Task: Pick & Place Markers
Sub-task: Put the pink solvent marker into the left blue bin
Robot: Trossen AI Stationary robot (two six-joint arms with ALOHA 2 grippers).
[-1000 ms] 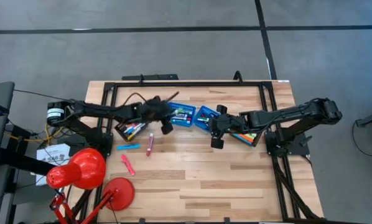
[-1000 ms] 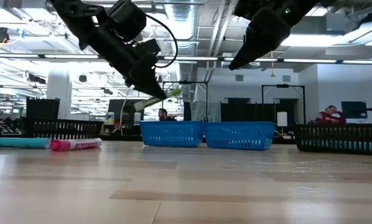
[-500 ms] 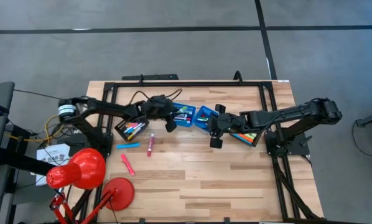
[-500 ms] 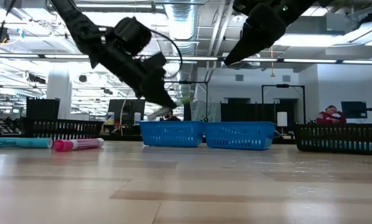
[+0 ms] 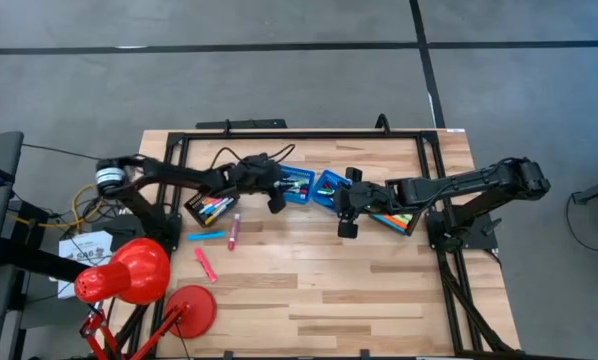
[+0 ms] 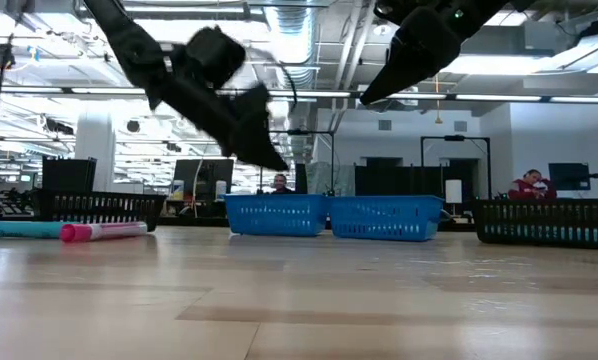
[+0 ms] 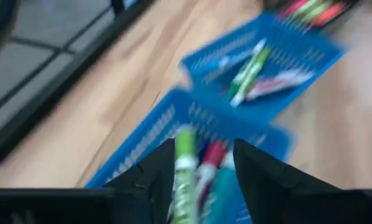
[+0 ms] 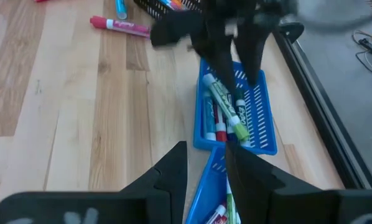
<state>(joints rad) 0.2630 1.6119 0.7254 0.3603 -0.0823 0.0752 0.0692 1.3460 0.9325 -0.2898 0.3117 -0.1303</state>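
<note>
My left gripper (image 5: 276, 198) hangs open over the left blue basket (image 5: 297, 186), fingers slanting down. A green marker (image 7: 185, 168) shows in the gap between its fingers (image 7: 155, 177), apart from both, over the red and teal markers in that basket (image 7: 173, 109). My right gripper (image 5: 346, 222) hovers by the right blue basket (image 5: 329, 188), open by a narrow gap (image 8: 206, 149), nothing in it. A blue marker (image 5: 205, 235), a magenta one (image 5: 233, 231) and a pink one (image 5: 206, 264) lie flat on the table.
A black tray (image 5: 211, 208) with several markers sits left of the baskets, another black tray (image 5: 394, 218) under the right arm. A red lamp (image 5: 129, 272) and its base (image 5: 192, 308) stand at the near left. A black frame (image 5: 279, 133) borders the far side.
My left gripper has gone down and toward the table's right, staying by the left blue basket, tipping further down. The green marker it carried no longer sticks out from its tips. The magenta marker on the table has shifted a little toward the left edge.
</note>
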